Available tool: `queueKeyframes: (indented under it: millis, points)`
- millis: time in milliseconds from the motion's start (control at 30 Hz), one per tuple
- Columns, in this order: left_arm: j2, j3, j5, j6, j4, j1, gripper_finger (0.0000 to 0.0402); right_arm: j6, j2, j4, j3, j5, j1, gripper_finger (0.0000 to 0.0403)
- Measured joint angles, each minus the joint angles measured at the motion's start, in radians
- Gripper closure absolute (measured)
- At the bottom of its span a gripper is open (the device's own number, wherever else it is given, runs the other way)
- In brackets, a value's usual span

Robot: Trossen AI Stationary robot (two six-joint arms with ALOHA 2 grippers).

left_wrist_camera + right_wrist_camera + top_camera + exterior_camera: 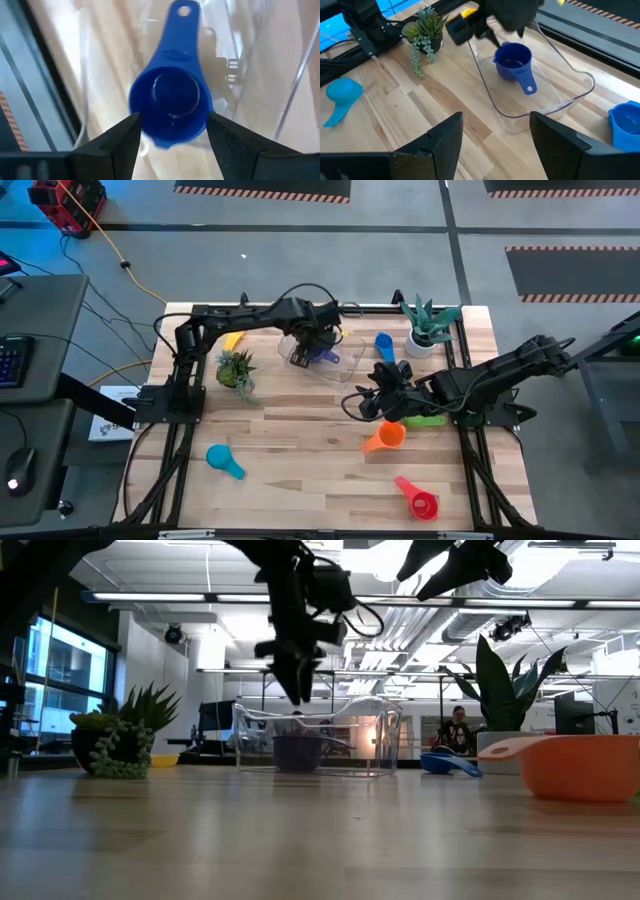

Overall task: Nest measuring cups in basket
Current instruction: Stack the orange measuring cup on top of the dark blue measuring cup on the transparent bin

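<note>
Basket (335, 362): clear bin, upper centre of the high view; holds one cup so far, a base for the nest
Dark blue cup (172, 102): upright on the basket floor, bowl up, handle lying flat, apparently just set down
Left gripper (305, 345): above the basket, fingers apart either side of the dark blue bowl, not clamped
Right gripper (378, 402): centre right, just below the basket, fingers apart and empty, aimed towards the basket, the orange cup (385, 436) likely the next pick
Loose cups on the table: blue (384, 345) upper centre right; light blue (222, 460) lower left; red (418, 499) lower right; green (425, 420) largely hidden by the right arm; yellow (232, 340) under the left arm
</note>
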Motion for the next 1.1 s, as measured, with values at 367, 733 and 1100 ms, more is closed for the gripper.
queueKeyframes:
  millis: [367,733,1100]
  points:
    - [-0.158,0.126,0.246,-0.428,-0.129,0.062,0.021,0.0,-0.002,0.005,0.0,-0.066,0.0,0.0181]
    - [-0.651,-0.259,0.605,-0.681,0.286,0.057,0.0236,0.0,-0.003,-0.014,0.0,-0.164,0.0,0.0181]
    - [-1.266,-0.8,0.545,-0.989,0.725,-0.116,0.0236,0.069,-0.003,-0.012,0.0,-0.167,-0.005,0.0181]
